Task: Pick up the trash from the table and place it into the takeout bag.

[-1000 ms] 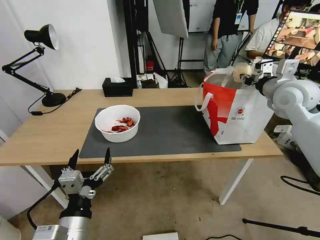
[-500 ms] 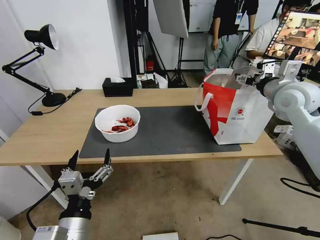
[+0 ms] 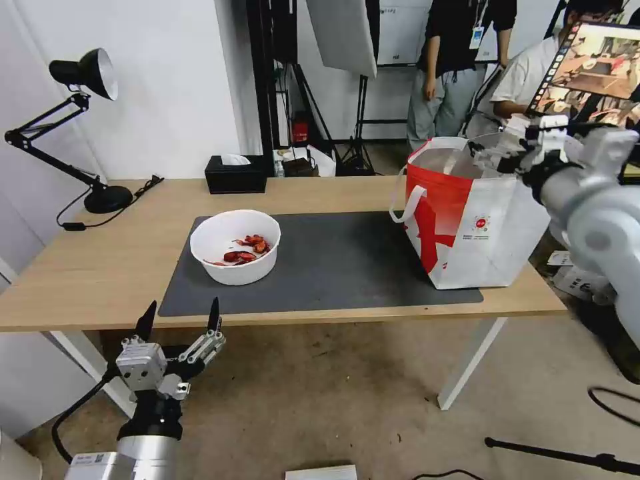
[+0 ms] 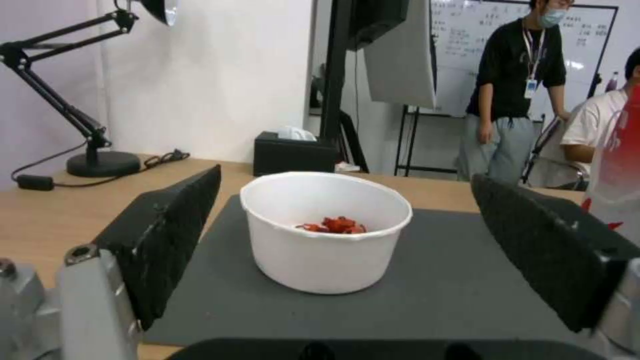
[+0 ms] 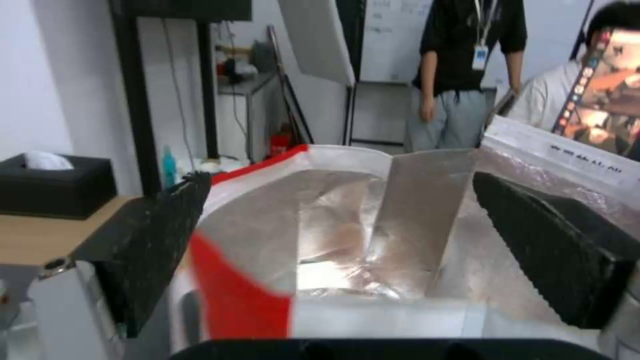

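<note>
Head view: right gripper (image 3: 497, 148), fingers apart and empty, above the takeout bag (image 3: 480, 227) mouth; left gripper (image 3: 179, 319), fingers apart, above table height at the table's front edge. Bowl (image 3: 235, 246) sits on the mat (image 3: 347, 267). Risk: tilting the bowl spills scraps.

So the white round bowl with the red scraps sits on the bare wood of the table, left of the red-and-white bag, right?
Not quite. The white round bowl with red scraps sits on the large dark grey mat, not on bare wood; the head view and the left wrist view show it. It is indeed left of the red-and-white takeout bag.
</note>
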Available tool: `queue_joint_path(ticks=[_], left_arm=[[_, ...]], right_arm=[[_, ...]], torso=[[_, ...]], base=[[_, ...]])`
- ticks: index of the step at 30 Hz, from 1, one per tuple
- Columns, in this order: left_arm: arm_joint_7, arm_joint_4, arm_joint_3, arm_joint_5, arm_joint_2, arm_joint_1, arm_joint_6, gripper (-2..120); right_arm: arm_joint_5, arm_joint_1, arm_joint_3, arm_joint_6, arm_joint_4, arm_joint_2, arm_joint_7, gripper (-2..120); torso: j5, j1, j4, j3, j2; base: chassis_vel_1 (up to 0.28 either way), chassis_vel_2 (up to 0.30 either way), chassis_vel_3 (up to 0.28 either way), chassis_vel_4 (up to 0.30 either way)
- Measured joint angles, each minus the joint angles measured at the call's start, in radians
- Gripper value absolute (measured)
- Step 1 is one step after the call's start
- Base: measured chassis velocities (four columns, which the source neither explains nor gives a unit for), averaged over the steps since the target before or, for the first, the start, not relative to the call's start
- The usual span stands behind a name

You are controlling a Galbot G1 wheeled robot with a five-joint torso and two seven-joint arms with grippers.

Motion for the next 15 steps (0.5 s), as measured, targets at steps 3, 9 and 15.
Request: queue_joint_path(ticks=[3, 9, 15], left_arm=[[0.000, 0.000, 0.000, 0.000, 0.000, -0.001, 0.000, 100], [0.000, 0.000, 0.005, 0.001, -0.003, -0.001, -0.002, 100], [0.000, 0.000, 0.010, 0.001, 0.001, -0.002, -0.002, 100]], right_arm=[[-0.043, -0.112, 0.056, 0.062, 0.068, 0.006, 0.000, 100], [-0.247, -0.485, 0.174, 0.237, 0.176, 0.137, -0.055, 100], [-0.457, -0.735, 0.226, 0.381, 0.194, 0.303, -0.160, 100]], torso=[[-0.0003, 0.000, 0.0004, 0.000, 0.000], [0.0001, 0.000, 0.0002, 0.000, 0.000], [0.0000, 0.000, 0.0001, 0.000, 0.000]], base=[[0.000, 0.000, 0.000, 0.000], [0.000, 0.000, 0.000, 0.000], [0.000, 0.000, 0.000, 0.000]])
